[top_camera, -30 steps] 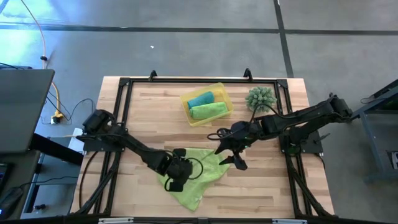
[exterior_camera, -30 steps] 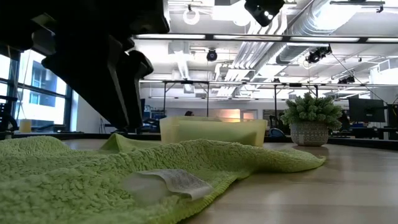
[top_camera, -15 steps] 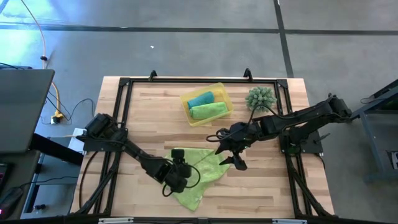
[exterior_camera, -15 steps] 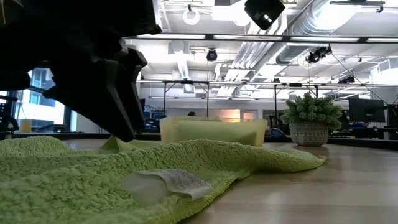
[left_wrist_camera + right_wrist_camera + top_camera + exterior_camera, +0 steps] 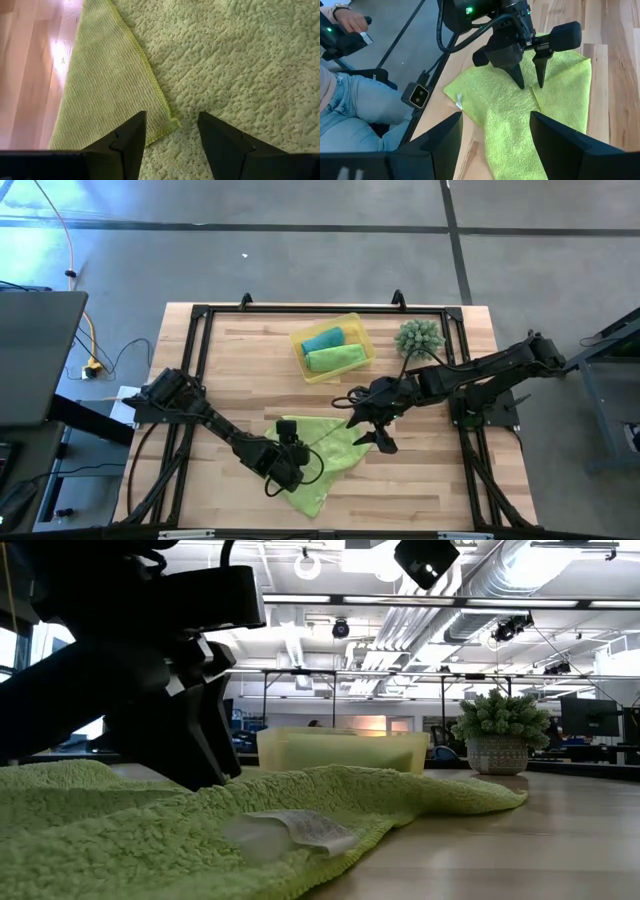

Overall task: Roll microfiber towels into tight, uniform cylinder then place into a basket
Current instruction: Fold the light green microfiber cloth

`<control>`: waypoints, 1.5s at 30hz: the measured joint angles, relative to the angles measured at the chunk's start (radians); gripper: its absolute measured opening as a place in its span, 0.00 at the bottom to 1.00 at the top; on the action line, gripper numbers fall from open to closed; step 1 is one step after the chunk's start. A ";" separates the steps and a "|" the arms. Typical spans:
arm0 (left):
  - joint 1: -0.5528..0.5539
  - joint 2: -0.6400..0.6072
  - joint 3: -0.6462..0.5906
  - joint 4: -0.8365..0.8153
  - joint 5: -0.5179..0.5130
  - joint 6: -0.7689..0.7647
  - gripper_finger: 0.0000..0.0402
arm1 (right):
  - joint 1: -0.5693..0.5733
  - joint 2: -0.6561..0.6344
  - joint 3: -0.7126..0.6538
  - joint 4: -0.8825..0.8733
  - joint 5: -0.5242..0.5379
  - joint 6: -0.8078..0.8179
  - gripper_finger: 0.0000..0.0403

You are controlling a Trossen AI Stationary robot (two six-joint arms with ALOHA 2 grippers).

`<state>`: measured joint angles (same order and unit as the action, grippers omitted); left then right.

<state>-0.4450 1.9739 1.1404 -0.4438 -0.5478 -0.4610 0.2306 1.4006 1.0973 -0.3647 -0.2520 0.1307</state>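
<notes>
A lime-green microfiber towel [image 5: 325,460] lies spread on the wooden table near its front edge, with one corner folded over onto itself [image 5: 167,122]. My left gripper [image 5: 284,468] is open and points steeply down at the towel, its fingers [image 5: 131,137] on either side of that folded corner. My right gripper [image 5: 372,437] hangs open in the air above the towel's right part, holding nothing. The yellow basket [image 5: 298,345] stands at the back, with a rolled teal towel [image 5: 322,339] and a rolled lime-green towel [image 5: 336,358] inside it. My left gripper comes at the spread towel from above, its open fingertips [image 5: 520,82] down at the cloth, one on each side of the folded-over corner [image 5: 167,122]. Nothing is pinched between them. The towel lies flat on the table. Whether the tips press into it I cannot tell.
A spiky green potted plant [image 5: 420,338] stands to the right of the basket. A black frame [image 5: 200,315] runs along the table's edges. A seated person [image 5: 350,100] with a controller in hand is beyond the table's near edge. Bare wood lies to the towel's right.
My left gripper has come down onto the towel and tipped more steeply downward, staying open. The towel's near part with its white tag has shifted a little sideways in the low view. My right gripper has kept still.
</notes>
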 joint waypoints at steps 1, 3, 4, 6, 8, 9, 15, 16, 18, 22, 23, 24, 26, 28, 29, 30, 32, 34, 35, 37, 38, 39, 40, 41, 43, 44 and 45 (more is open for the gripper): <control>0.000 0.000 0.000 0.000 0.002 0.000 0.43 | 0.000 0.000 0.000 -0.001 0.000 0.000 0.55; 0.000 -0.007 0.000 -0.003 0.009 0.000 0.43 | 0.000 0.000 0.000 -0.001 0.000 0.000 0.55; 0.000 -0.008 -0.001 -0.003 0.015 0.000 0.43 | 0.000 0.000 0.000 -0.001 0.000 0.000 0.55; 0.000 -0.011 -0.001 -0.005 0.018 0.000 0.43 | 0.000 0.000 0.000 -0.001 0.000 0.000 0.55; 0.000 -0.014 -0.002 -0.010 0.019 0.000 0.43 | 0.000 0.000 0.000 -0.001 0.000 0.000 0.55; 0.001 -0.014 -0.002 -0.009 0.018 0.000 0.43 | 0.000 0.000 0.000 -0.001 0.000 0.000 0.55; 0.000 -0.014 -0.001 -0.008 0.012 0.000 0.43 | -0.001 0.000 0.000 -0.001 0.000 0.000 0.55; 0.000 -0.014 0.006 -0.015 0.016 0.000 0.43 | -0.001 0.000 0.000 -0.001 0.000 -0.001 0.55; 0.001 -0.014 0.024 -0.021 0.025 0.006 0.42 | -0.001 0.000 0.000 -0.001 0.000 -0.007 0.55; 0.000 -0.014 0.043 -0.031 0.021 0.041 0.39 | -0.001 0.000 0.000 -0.001 0.000 -0.026 0.55; 0.001 -0.014 0.043 -0.037 0.020 0.042 0.37 | -0.001 0.000 0.000 -0.001 0.000 -0.026 0.55; 0.004 -0.014 0.043 -0.041 0.020 0.043 0.35 | -0.001 0.000 0.000 -0.001 0.000 -0.026 0.55; 0.009 -0.014 0.044 -0.055 0.024 0.042 0.32 | -0.001 0.000 0.000 -0.001 0.000 -0.026 0.55; 0.015 -0.014 0.040 -0.059 0.031 0.036 0.29 | -0.001 0.000 0.000 -0.001 0.000 -0.026 0.55; 0.019 -0.014 0.034 -0.057 0.030 0.027 0.28 | -0.001 0.000 0.000 -0.001 0.000 -0.026 0.55; 0.022 -0.014 0.029 -0.058 0.028 0.019 0.27 | -0.001 0.000 0.000 -0.001 0.000 -0.026 0.55; 0.030 -0.014 0.021 -0.057 0.026 0.009 0.26 | -0.001 0.000 0.000 -0.001 0.000 -0.026 0.55; 0.036 -0.014 0.016 -0.055 0.030 0.003 0.24 | -0.001 0.000 0.000 -0.001 0.000 -0.026 0.55; 0.041 -0.014 0.014 -0.054 0.035 0.003 0.24 | -0.001 0.000 0.000 -0.001 0.000 -0.026 0.55; 0.046 -0.010 0.014 -0.053 0.033 0.002 0.23 | -0.001 0.000 0.000 -0.001 0.000 -0.025 0.55; 0.047 -0.010 0.014 -0.053 0.030 0.002 0.23 | -0.001 0.000 0.000 -0.003 0.000 -0.025 0.55; 0.047 -0.010 0.014 -0.053 0.027 0.002 0.22 | -0.001 -0.001 0.000 -0.004 0.000 -0.025 0.55; 0.048 -0.010 0.014 -0.050 0.027 0.007 0.21 | -0.001 -0.001 0.000 -0.005 0.000 -0.025 0.55; 0.048 -0.010 0.014 -0.046 0.027 0.013 0.20 | -0.001 -0.001 0.000 -0.005 0.000 -0.026 0.55; 0.048 -0.010 0.014 -0.036 0.027 0.025 0.15 | -0.001 -0.001 0.000 -0.006 0.000 -0.026 0.55; 0.048 -0.010 0.014 -0.031 0.029 0.031 0.12 | -0.001 -0.001 0.000 -0.010 0.000 -0.026 0.55; 0.048 -0.010 0.014 -0.027 0.035 0.039 0.08 | -0.001 -0.001 0.000 -0.014 0.000 -0.026 0.55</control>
<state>-0.3965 1.9640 1.1545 -0.4705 -0.5132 -0.4223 0.2298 1.3998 1.0973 -0.3788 -0.2520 0.1047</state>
